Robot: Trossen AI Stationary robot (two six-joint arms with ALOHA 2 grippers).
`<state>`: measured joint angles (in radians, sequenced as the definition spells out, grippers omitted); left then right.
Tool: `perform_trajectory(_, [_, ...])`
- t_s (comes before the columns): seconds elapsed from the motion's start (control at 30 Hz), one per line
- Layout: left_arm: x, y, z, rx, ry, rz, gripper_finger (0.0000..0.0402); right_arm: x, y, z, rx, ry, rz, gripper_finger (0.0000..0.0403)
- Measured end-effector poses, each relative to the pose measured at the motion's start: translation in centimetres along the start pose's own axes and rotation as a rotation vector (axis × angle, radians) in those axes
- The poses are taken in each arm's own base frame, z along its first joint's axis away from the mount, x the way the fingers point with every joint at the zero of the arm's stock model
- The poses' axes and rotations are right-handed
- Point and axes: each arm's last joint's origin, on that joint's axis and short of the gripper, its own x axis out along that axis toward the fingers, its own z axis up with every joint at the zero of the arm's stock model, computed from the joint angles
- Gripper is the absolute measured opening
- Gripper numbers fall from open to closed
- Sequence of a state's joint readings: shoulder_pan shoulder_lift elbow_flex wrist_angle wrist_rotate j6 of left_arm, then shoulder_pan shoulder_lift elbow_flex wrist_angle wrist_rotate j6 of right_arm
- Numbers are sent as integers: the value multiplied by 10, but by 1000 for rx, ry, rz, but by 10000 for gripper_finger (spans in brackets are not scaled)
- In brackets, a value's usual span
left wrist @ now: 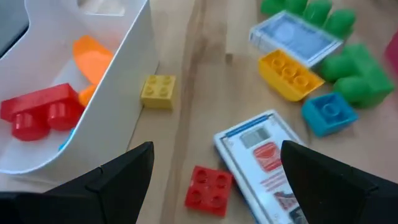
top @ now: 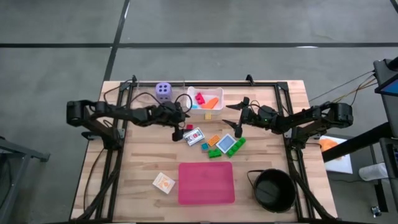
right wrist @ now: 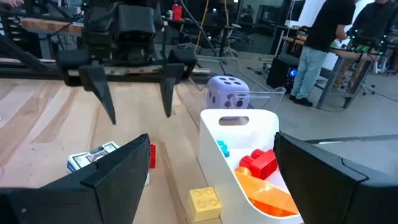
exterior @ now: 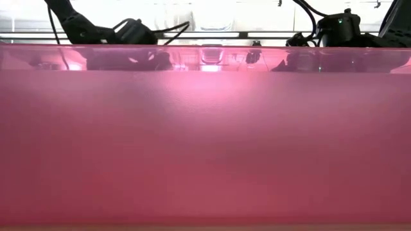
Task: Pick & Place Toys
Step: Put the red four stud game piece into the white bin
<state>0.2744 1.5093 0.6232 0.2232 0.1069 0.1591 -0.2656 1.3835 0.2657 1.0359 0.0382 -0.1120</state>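
Pale wooden desk [top: 143, 171] seen from above, with two dark arms reaching in from the left and right sides toward a scatter of toys at its middle. The left gripper [top: 180, 124] hangs over the centre-left, its jaws spread wide and holding nothing. Directly below and between them, in the left wrist view, lies a small red block [left wrist: 208, 188], flat on the wood, with a white card [left wrist: 264, 157] just beside it on the right. The card's long axis runs roughly front to back from the jaws, slightly slanted. A yellow block [left wrist: 158, 92] sits a little farther on, next to the wall of a white tub [top: 193, 113] that already holds a red piece and an orange piece.

The right gripper [top: 239, 118] hovers to the right of the tub, jaws also wide and empty. Near it, toward the front, lie a blue card [top: 227, 144] and green blocks [top: 237, 145]. A purple die [top: 163, 91] stands at the far edge, left of the tub.

The left arm is plainly the nearer one to the red block, so a short straight descent looks like its likely next move.
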Motion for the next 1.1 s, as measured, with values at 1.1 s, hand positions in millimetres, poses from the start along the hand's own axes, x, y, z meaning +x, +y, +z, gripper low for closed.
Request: perform_trajectory(1.1, [40,4,-21,149,254,52,353,0,0,0,3,2,0,339])
